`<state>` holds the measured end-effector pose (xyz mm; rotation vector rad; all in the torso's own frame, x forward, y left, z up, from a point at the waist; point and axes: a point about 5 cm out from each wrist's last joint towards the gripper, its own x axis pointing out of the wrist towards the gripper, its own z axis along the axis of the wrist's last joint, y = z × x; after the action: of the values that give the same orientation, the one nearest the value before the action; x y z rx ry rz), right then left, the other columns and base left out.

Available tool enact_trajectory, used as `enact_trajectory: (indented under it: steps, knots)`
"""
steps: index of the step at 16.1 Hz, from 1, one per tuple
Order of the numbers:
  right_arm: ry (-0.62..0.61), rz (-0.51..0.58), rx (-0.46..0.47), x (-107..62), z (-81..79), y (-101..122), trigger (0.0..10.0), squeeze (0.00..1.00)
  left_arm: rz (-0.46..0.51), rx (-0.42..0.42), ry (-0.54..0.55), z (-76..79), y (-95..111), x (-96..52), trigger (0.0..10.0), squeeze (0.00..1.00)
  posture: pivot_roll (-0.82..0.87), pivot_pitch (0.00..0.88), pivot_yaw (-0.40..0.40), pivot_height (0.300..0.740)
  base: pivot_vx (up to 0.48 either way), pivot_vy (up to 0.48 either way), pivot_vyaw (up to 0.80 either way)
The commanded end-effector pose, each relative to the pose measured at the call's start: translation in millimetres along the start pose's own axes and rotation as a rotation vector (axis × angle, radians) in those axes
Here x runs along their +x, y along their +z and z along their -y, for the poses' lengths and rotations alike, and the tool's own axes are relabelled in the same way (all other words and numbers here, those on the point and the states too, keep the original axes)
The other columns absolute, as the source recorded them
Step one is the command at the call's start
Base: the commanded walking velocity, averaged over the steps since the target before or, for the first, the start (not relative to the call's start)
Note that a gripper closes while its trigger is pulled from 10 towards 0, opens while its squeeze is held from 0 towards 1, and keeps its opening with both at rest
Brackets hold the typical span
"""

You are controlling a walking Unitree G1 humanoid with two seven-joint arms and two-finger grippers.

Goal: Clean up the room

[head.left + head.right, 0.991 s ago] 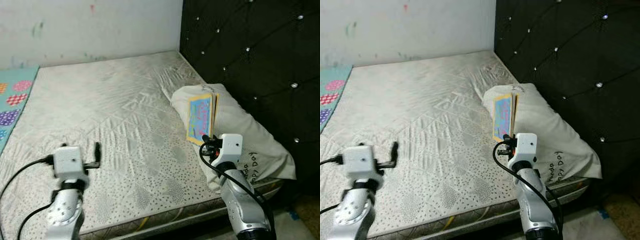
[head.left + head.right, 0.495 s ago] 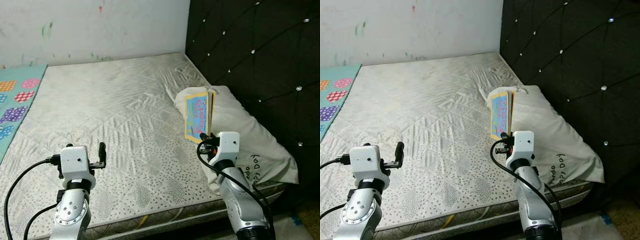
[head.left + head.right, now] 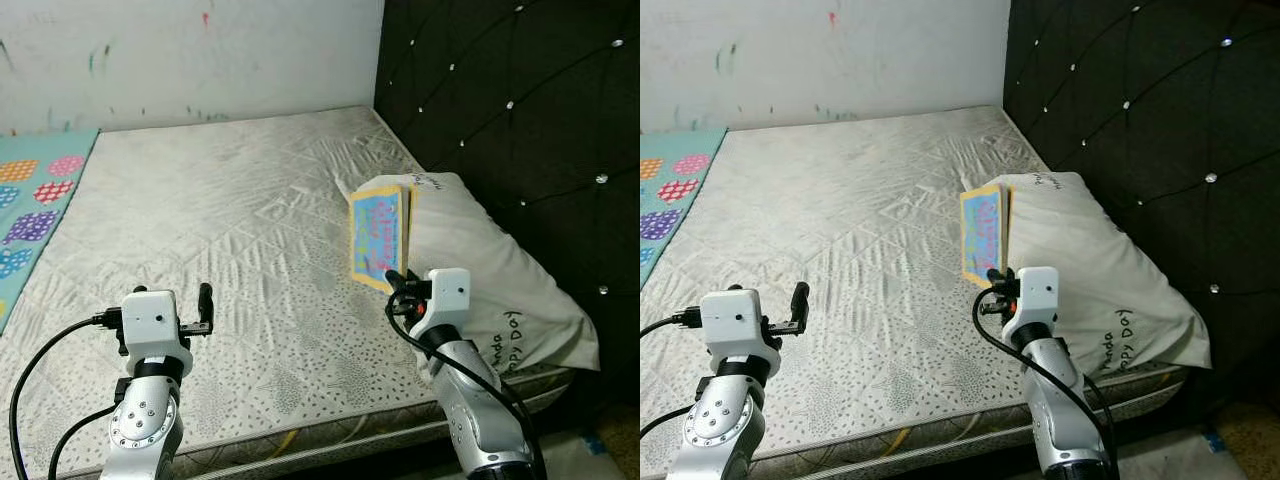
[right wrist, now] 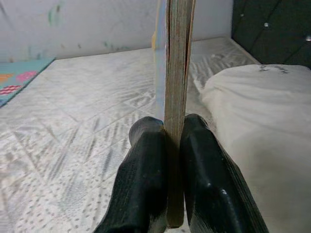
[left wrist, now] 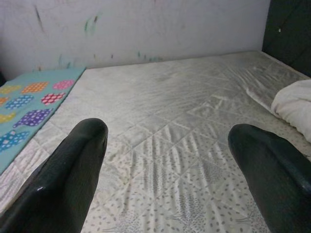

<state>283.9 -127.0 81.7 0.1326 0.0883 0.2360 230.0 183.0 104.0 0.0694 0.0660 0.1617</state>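
A thin picture book (image 3: 378, 238) with a blue and yellow cover stands upright on its edge above the mattress (image 3: 230, 230), just beside the white pillow (image 3: 490, 270). My right gripper (image 3: 392, 278) is shut on the book's lower edge; in the right wrist view both black fingers (image 4: 146, 165) press against the book (image 4: 176, 73). My left gripper (image 3: 204, 305) hovers high over the front left of the mattress, open with nothing between its fingers (image 5: 73, 170).
A black tufted headboard (image 3: 520, 110) rises behind the pillow on the right. A teal mat (image 3: 35, 200) with coloured spots covers the mattress's left side. A white wall (image 3: 180, 50) stands at the far end. The mattress's front edge (image 3: 300, 435) lies near me.
The book in my right gripper has shifted left, away from the pillow. The camera has also shifted, showing more of the teal mat. My left gripper holds its place.
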Motion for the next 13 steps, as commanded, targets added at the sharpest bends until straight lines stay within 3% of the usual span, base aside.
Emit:
enact_trajectory:
  steps: [1,9,13]
  knots:
    - [0.035,0.064,-0.004,1.8,-5.8,14.5,10.0,0.0,0.0,0.006,0.005,-1.1,2.1,1.5,10.0,0.0,-0.07,0.0,0.007,0.74,0.0,0.0,0.0]
    - [0.047,0.067,-0.024,3.3,-7.6,14.7,10.0,0.0,0.005,-0.002,-0.015,1.5,2.5,5.1,10.0,0.0,-0.07,0.0,0.007,0.74,0.0,0.0,0.0]
    - [0.047,0.065,-0.024,2.1,-8.0,13.8,10.0,0.0,0.004,-0.002,-0.015,1.5,2.4,4.8,10.0,0.0,-0.07,0.0,0.008,0.705,0.0,0.0,0.0]
